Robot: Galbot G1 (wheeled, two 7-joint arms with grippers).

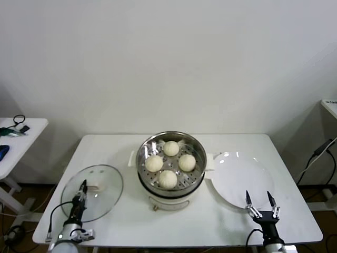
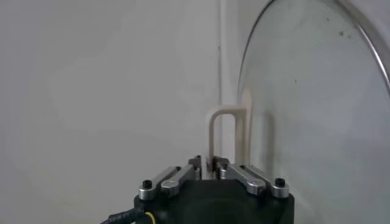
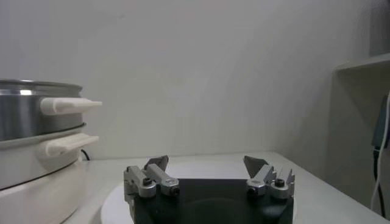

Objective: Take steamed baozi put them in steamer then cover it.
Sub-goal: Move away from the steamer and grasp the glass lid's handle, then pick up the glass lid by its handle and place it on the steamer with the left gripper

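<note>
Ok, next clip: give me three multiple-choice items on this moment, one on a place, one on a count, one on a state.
1. Where does the glass lid lie?
A. On the steamer
B. On the table, on the robot's left of the steamer
C. On the white plate

2. How many baozi sit in the steamer?
A. Two
B. Three
C. Four

3. What is the left pincer doing?
A. Closed on the lid's white handle
B. Open over the plate
C. Holding a bun

B: lid is left of the pot. C: four buns show. A: fingers pinch the handle.
</note>
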